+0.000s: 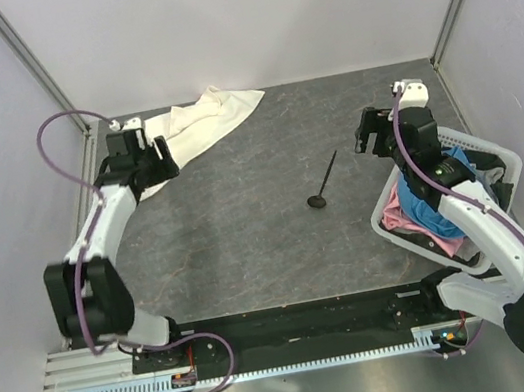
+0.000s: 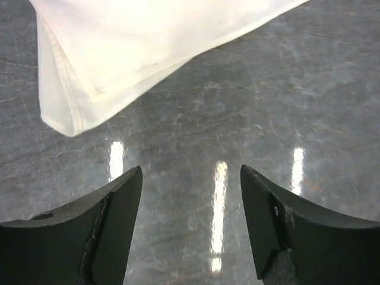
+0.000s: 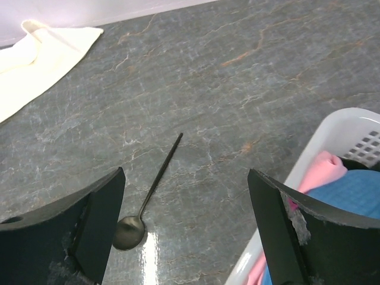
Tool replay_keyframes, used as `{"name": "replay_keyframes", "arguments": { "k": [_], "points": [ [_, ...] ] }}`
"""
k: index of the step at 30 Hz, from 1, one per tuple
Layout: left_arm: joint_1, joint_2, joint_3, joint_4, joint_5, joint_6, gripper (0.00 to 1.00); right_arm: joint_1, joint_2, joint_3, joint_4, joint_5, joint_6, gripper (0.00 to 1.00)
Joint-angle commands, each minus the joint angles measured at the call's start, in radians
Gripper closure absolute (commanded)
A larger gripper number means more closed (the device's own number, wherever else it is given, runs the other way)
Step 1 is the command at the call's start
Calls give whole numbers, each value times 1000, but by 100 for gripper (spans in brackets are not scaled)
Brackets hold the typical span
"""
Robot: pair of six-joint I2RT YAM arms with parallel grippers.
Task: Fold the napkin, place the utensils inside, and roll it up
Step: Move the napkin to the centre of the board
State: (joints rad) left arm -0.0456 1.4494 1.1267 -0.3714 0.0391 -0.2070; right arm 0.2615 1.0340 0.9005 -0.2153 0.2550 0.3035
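Top external: rumpled napkin [image 1: 204,125] far left, spoon [image 1: 324,182] on the tabletop [image 1: 248,229].
Left tool [image 2: 190,178] and right tool [image 3: 187,178] are released, empty.

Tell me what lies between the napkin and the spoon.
Nothing, just bare table between napkin and spoon, as the top and right wrist views show.

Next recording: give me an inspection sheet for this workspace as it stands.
Surface: dark marbled table, glossy, light glare.
Job's things: napkin bunched at far left corner, not folded; spoon lying bare right of centre, apart from the napkin.
Clutter: white basket at right edge holding blue cloth and pink cloth.
Grippers: left gripper open, empty, just short of the napkin's corner; right gripper open, empty, above the table near the basket.
Cables: purple cable looping along each arm.
Surroundings: pale walls, metal frame posts.
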Motion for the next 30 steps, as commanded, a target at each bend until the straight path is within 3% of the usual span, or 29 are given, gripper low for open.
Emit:
{"name": "replay_keyframes", "arguments": {
  "k": [1, 7, 24, 27, 30],
  "points": [
    [23, 222, 171, -8, -74, -2, 28, 1, 58, 51, 83, -60, 5, 7],
    [73, 440, 338, -12, -125, -18, 29, 1, 121, 54, 103, -102, 5, 6],
    [162, 641, 409, -23, -44, -48, 41, 1, 161, 52, 109, -111, 5, 6],
    [164, 670, 424, -26, -48, -40, 44, 1, 169, 55, 110, -122, 6, 6],
    [165, 683, 429, -27, -44, -40, 57, 1, 170, 57, 109, -128, 9, 6]
  ]
}}
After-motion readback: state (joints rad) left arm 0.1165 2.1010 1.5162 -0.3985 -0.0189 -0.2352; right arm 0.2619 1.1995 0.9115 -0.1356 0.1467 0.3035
